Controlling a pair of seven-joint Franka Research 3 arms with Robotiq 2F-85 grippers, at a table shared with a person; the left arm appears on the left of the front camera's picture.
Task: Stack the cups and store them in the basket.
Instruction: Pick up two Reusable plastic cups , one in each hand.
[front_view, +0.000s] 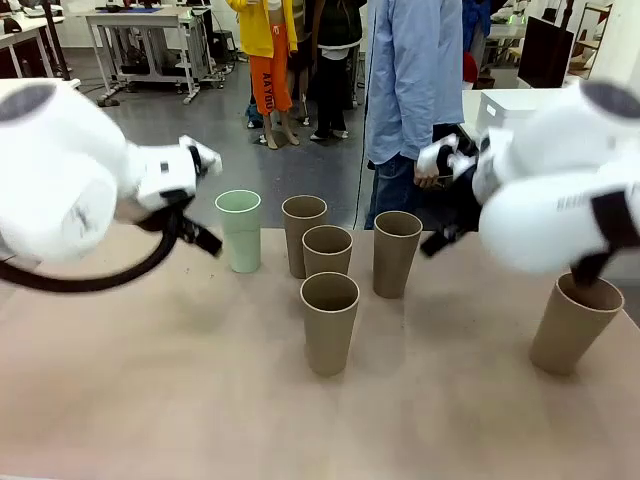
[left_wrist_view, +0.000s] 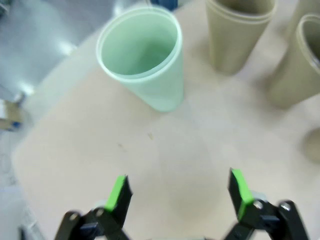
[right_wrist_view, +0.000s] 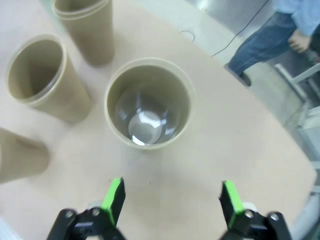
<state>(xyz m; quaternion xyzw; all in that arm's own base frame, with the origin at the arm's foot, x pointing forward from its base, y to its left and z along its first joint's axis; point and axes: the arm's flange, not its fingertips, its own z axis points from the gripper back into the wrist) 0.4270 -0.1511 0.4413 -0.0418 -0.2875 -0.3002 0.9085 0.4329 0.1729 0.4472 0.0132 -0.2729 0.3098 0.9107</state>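
Six cups stand upright on the table. In the left wrist view the mint green cup (left_wrist_view: 142, 55) stands ahead of my open left gripper (left_wrist_view: 177, 180), clear of the fingers. In the right wrist view my right gripper (right_wrist_view: 172, 186) is open just short of a tan cup (right_wrist_view: 148, 102) and touches nothing. The front view has the green cup (front_view: 239, 230) at the left and a tan cluster in the middle (front_view: 303, 233) (front_view: 327, 262) (front_view: 330, 320) (front_view: 396, 252). One tan cup (front_view: 575, 322) stands apart at the right. The basket is partly hidden behind my right arm.
A person in a blue shirt (front_view: 415, 80) stands at the far edge with a hand (front_view: 430, 175) near my right arm (front_view: 560, 200). My left arm (front_view: 70, 170) hangs over the table's left side. Bare tabletop (front_view: 150, 400) lies in front of the cups.
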